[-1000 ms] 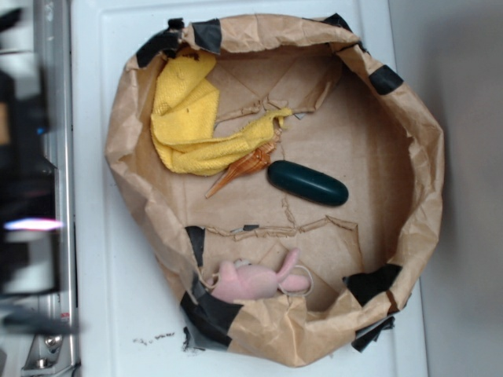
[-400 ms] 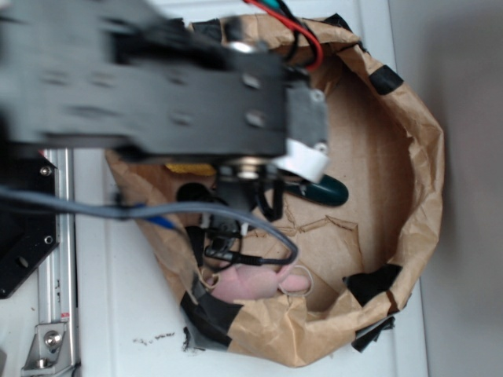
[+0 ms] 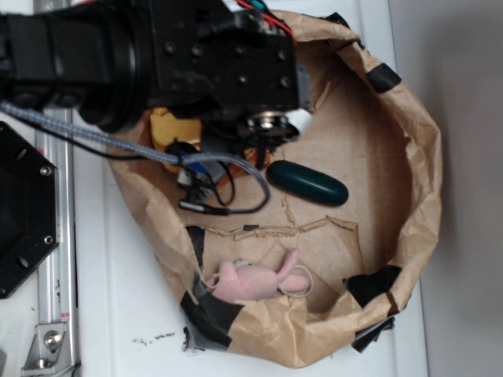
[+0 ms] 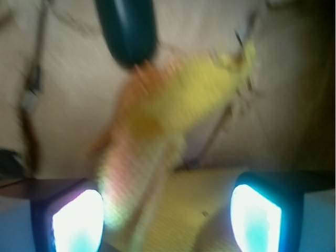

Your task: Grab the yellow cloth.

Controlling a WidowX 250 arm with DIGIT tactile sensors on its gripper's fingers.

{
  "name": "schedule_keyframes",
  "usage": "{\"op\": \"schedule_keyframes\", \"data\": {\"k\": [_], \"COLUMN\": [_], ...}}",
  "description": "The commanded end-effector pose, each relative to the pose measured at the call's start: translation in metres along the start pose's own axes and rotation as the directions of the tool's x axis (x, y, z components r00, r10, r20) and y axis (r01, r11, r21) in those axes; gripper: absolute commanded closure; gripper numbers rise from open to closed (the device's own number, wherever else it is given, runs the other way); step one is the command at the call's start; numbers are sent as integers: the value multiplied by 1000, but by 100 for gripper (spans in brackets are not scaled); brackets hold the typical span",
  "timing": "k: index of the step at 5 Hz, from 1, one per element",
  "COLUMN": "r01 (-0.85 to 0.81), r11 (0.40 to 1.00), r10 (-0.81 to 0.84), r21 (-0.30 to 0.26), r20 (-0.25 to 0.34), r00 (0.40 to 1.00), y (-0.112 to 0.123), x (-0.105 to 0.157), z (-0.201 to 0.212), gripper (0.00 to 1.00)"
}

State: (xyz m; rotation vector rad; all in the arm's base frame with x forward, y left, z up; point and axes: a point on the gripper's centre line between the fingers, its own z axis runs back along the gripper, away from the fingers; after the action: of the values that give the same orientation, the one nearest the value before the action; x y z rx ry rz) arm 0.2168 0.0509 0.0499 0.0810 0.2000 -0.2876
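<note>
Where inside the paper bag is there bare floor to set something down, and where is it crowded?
Bare floor lies right of the dark green oval, up to the paper bag's wall, and between the oval and the pink plush toy. The upper left is crowded: the arm covers most of the yellow cloth.

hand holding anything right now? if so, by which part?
Nothing held. In the wrist view the hand is open, its fingers spread apart above the yellow cloth, with no contact visible. The picture is blurred, though.
</note>
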Motion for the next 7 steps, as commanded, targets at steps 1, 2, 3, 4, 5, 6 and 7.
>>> {"op": "schedule_keyframes", "data": {"k": [1, 2, 3, 4, 5, 6, 7], "r01": [-108, -141, -163, -210, -221, -191, -174], "r11": [994, 990, 986, 977, 975, 981, 984], "r10": [110, 141, 154, 194, 200, 181, 172], "r21": [-21, -10, 24, 17, 9, -21, -32], "r20": [119, 166, 204, 321, 393, 426, 419], "r00": [987, 976, 967, 927, 897, 886, 892], "y": [38, 32, 28, 15, -2, -21, -36], "x": [-16, -14, -16, -7, 1, 2, 11], "z": [-47, -42, -20, 33, 87, 141, 157], "gripper": [0, 100, 100, 100, 100, 100, 100]}}
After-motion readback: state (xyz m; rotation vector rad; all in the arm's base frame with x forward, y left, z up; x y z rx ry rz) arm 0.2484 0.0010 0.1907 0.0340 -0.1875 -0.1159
